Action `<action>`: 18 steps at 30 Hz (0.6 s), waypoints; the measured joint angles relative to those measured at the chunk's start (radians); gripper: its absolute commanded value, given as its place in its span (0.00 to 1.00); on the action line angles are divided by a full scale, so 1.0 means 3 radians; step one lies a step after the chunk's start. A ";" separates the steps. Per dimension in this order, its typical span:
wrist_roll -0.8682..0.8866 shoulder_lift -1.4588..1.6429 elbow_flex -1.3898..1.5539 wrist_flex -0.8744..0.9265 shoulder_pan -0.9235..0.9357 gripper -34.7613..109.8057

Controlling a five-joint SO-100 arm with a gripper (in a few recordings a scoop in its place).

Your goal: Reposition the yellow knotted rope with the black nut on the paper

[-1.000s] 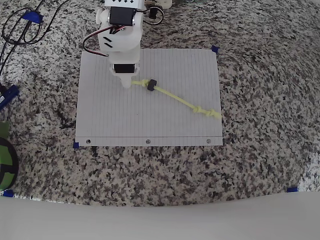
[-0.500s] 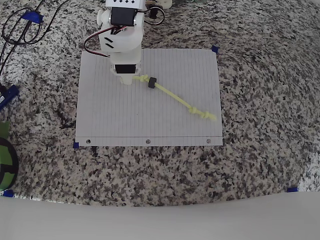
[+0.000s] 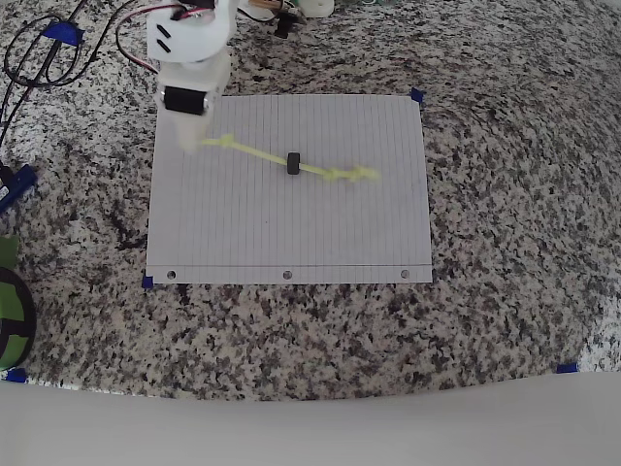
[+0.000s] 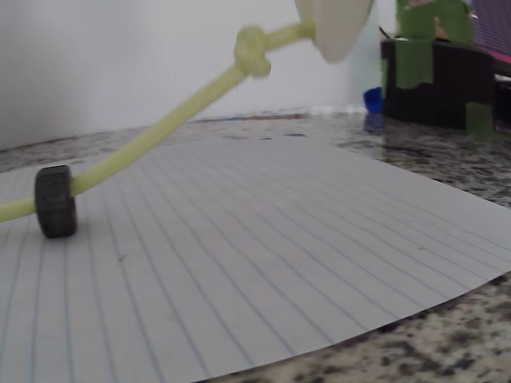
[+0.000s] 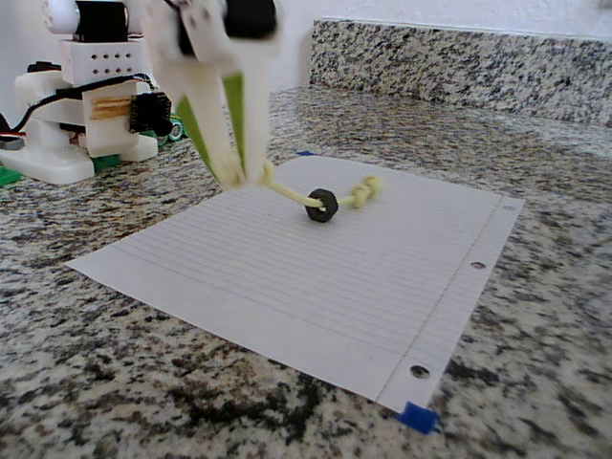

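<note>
Compared with the overhead frame half a second earlier, we see the white two-finger gripper point(image 3: 191, 144) shifted from the upper middle of the white lined rectangular paper point(image 3: 291, 233) to its upper left corner region. The thin pale yellow-green knotted rope point(image 3: 257, 152) has been dragged leftward with it: its far frayed end, formerly near the right edge of the paper, now lies right of centre and appears motion-blurred. The small black ring-shaped nut point(image 3: 292, 163) remains threaded on the rope, now near the rope's midpoint rather than close to the gripper.

In the fixed view, the gripper point(image 5: 233, 172) is closed on one end of the rope point(image 5: 287, 194), pinching it just beyond the end knot. In the wrist view, the rope point(image 4: 160, 128) slopes down from the fingertip to the nut point(image 4: 55, 201), which stands on edge on the paper point(image 4: 263, 263). The held end is lifted; the nut point(image 5: 322, 206) and the far knot rest on the sheet
</note>
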 measured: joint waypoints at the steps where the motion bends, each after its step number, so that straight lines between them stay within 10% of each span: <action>1: 0.0000 0.0066 0.0000 0.0005 0.0036 0.24; 18: -0.0174 0.1064 0.0005 0.0026 0.0854 0.24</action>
